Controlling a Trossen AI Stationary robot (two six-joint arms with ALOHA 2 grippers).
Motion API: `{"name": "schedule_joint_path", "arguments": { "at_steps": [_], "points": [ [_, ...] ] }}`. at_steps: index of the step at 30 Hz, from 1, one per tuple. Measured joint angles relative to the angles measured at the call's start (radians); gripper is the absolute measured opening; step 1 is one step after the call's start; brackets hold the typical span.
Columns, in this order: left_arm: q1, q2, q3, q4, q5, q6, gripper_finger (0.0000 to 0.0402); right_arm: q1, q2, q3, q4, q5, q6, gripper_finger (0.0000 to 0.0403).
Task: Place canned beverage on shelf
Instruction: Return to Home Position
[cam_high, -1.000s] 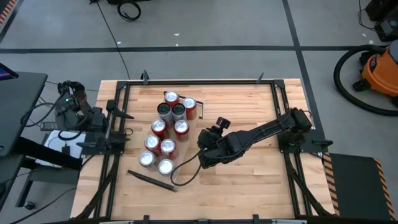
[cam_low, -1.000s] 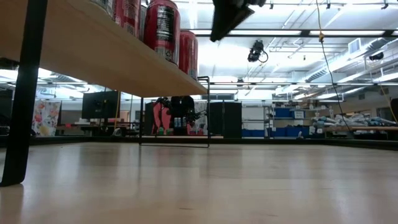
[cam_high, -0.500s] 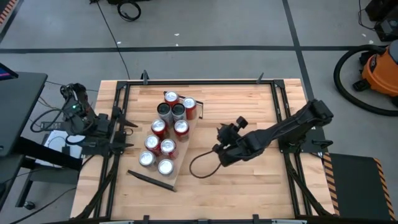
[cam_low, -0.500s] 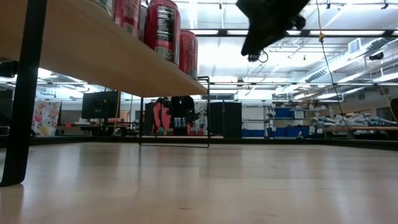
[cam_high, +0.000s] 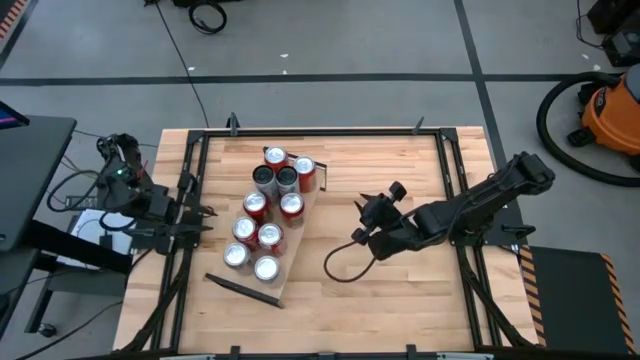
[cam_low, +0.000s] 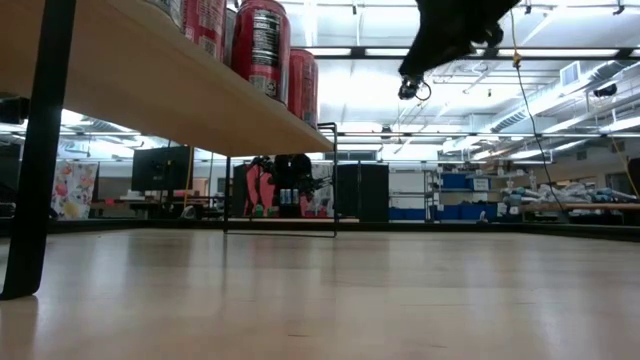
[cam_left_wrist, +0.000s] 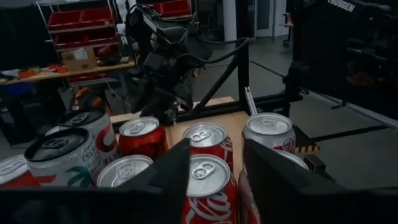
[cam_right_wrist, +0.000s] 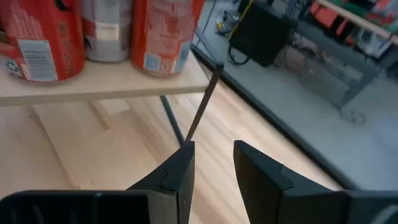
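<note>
Several canned beverages (cam_high: 270, 215), red and silver, stand upright on the shelf (cam_high: 293, 240), a pale plank raised above the tabletop at its left middle. My left gripper (cam_high: 203, 213) hangs level at the table's left edge, open, pointing at the cans (cam_left_wrist: 208, 180) from a short way off. My right gripper (cam_high: 358, 237) hovers right of the shelf, clear of it. Its fingers (cam_right_wrist: 180, 168) are drawn close together with nothing between them. In the low view it shows at the top (cam_low: 425, 65), high above the tabletop. The right wrist view looks at the shelf's edge (cam_right_wrist: 93, 87) and the cans (cam_right_wrist: 40, 37) on it.
A dark cable loop (cam_high: 340, 265) dangles under my right arm. The shelf's dark end bar (cam_high: 245, 290) lies toward the near left. A black frame (cam_high: 455, 180) runs around the tabletop. Bare wood (cam_high: 400, 300) stretches across the table's right and near parts.
My right gripper has drawn back from the shelf toward the table's right edge, staying partly open and holding nothing. My left gripper has sunk a little at the left edge, and its fingers have come closer together. The cans have stayed where they were.
</note>
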Motion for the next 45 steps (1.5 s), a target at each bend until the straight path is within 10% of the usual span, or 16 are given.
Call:
{"name": "schedule_joint_path", "arguments": {
  "at_steps": [16, 24, 31, 45],
  "points": [
    [0.000, 0.001, 0.000, 0.028, -0.001, 0.044, 0.0005, -0.007, -0.033, 0.018, 0.449, -0.116, -0.717, 0.0121],
    [0.000, 0.000, 0.001, 0.045, -0.031, 0.085, 0.0028, -0.012, -0.033, 0.019, 0.542, -0.216, -0.575, 0.0121],
    [0.000, -0.008, 0.001, 0.016, 0.113, 0.105, 0.0031, -0.112, -0.099, -0.033, 0.591, -0.680, -0.511, 0.0121],
    [0.002, -0.265, -0.102, 0.023, 0.138, 0.126, 0.0031, -0.189, -0.337, -0.397, 0.915, -0.809, -0.468, 0.0122]
  ]
}}
